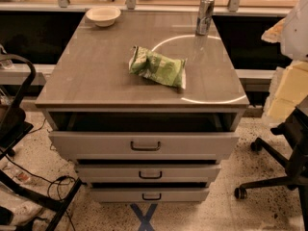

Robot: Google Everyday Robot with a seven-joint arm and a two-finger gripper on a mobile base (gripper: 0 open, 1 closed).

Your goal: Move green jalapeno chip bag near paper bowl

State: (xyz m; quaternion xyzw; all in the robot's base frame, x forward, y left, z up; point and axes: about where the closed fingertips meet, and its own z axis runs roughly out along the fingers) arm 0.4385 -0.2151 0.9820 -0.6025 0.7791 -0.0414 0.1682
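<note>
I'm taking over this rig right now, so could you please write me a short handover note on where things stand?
Gripper: open, partly in view at the right edge; nothing holds or touches the bag.
Green jalapeno chip bag: lies crumpled near the middle of the cabinet top.
Paper bowl: upright at the far left corner of the top, well apart from the bag.
Silver can: stands at the far right, beyond the bag.
Done: nothing that shows; the bag is not near the bowl.
Left: grasp the bag, carry it to the far left, and set it down beside the bowl.
</note>
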